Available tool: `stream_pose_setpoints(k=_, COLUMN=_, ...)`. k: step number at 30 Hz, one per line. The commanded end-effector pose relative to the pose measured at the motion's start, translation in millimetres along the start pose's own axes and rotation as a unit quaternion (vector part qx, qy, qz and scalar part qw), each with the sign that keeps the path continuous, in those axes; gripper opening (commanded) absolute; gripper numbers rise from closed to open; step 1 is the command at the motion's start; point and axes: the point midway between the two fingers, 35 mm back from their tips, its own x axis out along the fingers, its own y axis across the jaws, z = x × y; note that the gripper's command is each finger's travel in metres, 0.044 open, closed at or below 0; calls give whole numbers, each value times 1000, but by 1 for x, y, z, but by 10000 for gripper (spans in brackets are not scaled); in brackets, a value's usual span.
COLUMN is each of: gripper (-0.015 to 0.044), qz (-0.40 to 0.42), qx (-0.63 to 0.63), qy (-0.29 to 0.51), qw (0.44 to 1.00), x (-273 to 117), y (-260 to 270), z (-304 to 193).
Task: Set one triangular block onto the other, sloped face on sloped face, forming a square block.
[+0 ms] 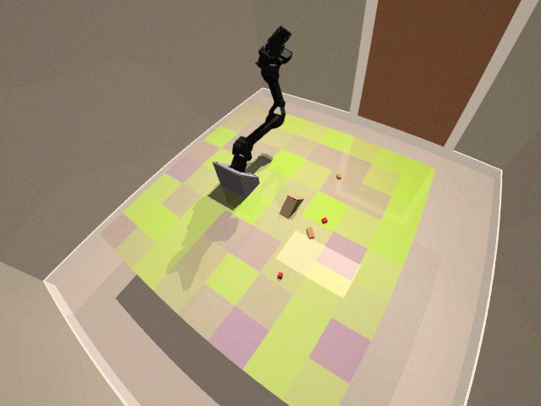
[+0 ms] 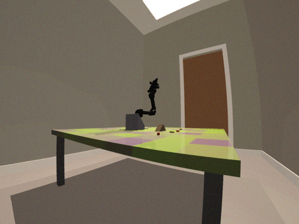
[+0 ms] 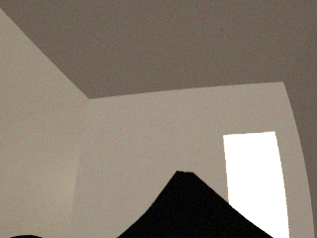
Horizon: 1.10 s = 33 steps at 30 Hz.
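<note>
On the left of the bench [image 1: 441,271] stands the arm's grey base [image 1: 236,179], and from it the black arm [image 1: 262,126] folds upward, lifting the hand [image 1: 279,41] high above the surface. Its fingers are pressed together with nothing between them; the wrist view looks at the ceiling and skylight. Right of the base, the larger tan triangular block [image 1: 291,205] rests on the bench. Further right and nearer the camera lies the smaller tan block [image 1: 310,233], well apart from it. Small red cubes [image 1: 324,220] and an orange cube [image 1: 338,176] lie scattered around them.

Arm [image 1: 266,122] raised, end effector [image 1: 279,36] closed, tan wedge [image 1: 291,205] on table [image 1: 458,210]
</note>
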Motion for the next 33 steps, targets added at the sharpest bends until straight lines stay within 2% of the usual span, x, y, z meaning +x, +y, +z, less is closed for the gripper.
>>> stream_pose_setpoints(k=1, gripper=0, qz=29, qx=68, qy=-21, qw=997, x=15, y=25, z=0)
stream_pose_setpoints(k=9, gripper=0, qz=147, qx=272, qy=-96, qw=946, x=57, y=115, z=34)
stream_pose_setpoints(k=18, gripper=0, qz=273, qx=402, qy=-168, qw=858, x=80, y=192, z=102)
stream_pose_setpoints(k=26, gripper=0, qz=419, qx=506, qy=-196, qw=728, x=82, y=256, z=185)
stream_pose_setpoints(k=33, gripper=0, qz=566, qx=558, qy=-188, qw=577, x=56, y=306, z=271)
